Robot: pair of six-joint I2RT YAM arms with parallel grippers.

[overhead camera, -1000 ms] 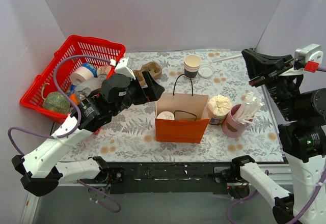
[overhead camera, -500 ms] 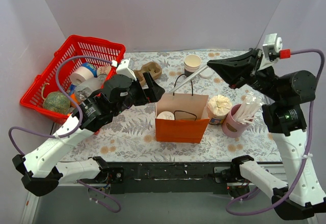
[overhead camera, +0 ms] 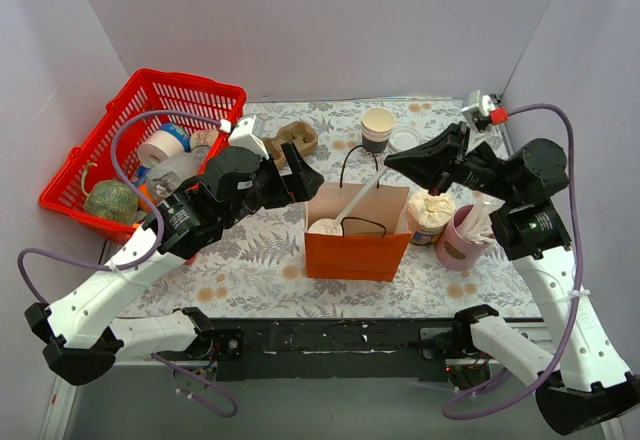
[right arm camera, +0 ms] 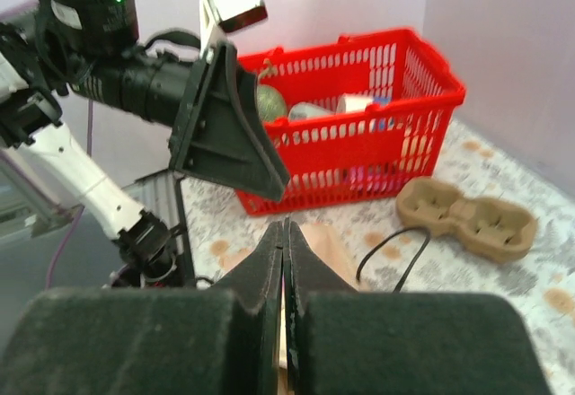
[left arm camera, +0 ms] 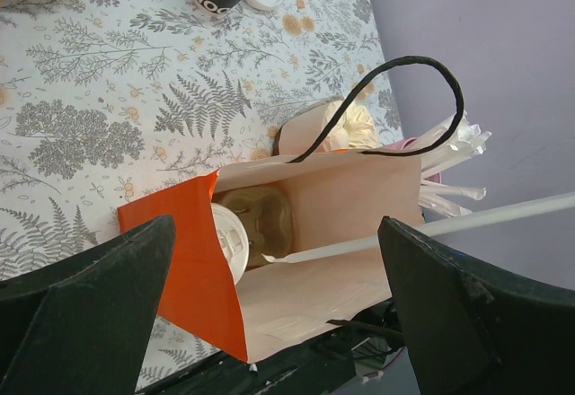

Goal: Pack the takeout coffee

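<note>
One straw (overhead camera: 362,200) is pinched in your right gripper (overhead camera: 392,164); pushed hard, it could topple the takeout coffee (overhead camera: 324,227) in the bag (overhead camera: 355,252). Your left gripper (overhead camera: 302,166) gapes empty.

Bright, even diffuse light from above, no hard glare. Soft shadow beside orange bag (overhead camera: 356,255) (top view sharp throughout). Wrist views: left gripper (left arm camera: 276,233) and right gripper (right arm camera: 284,233) are dark, blurred foreground; white straw (left arm camera: 467,220) nearly clips.
</note>
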